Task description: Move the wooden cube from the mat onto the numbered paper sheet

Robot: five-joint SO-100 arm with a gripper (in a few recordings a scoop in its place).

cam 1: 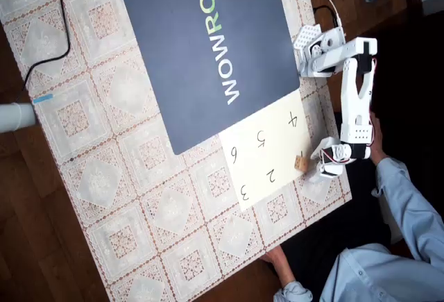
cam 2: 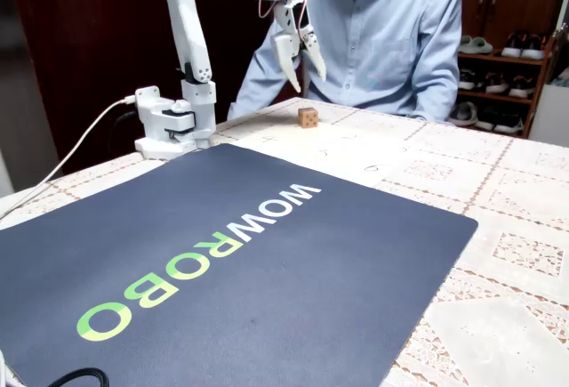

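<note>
The small wooden cube [cam 1: 300, 162] rests on the numbered paper sheet [cam 1: 260, 156], close to the sheet's right edge, apart from the navy WOWROBO mat [cam 1: 208, 45]. In the fixed view the cube [cam 2: 308, 117] sits on the pale sheet [cam 2: 342, 154] beyond the mat [cam 2: 222, 262]. My white gripper [cam 2: 305, 71] hangs well above the cube, open, with nothing between its fingers. Seen from overhead, the gripper [cam 1: 321, 163] lies just right of the cube, over the table's edge.
The arm's base [cam 2: 169, 129] stands on the lace tablecloth [cam 1: 125, 198] by the mat's corner, with a white cable [cam 2: 80, 151] leading off. A person in a blue shirt [cam 2: 391, 31] sits just behind the table, one hand [cam 1: 277, 264] at its edge. A black cable [cam 1: 59, 24] crosses the cloth.
</note>
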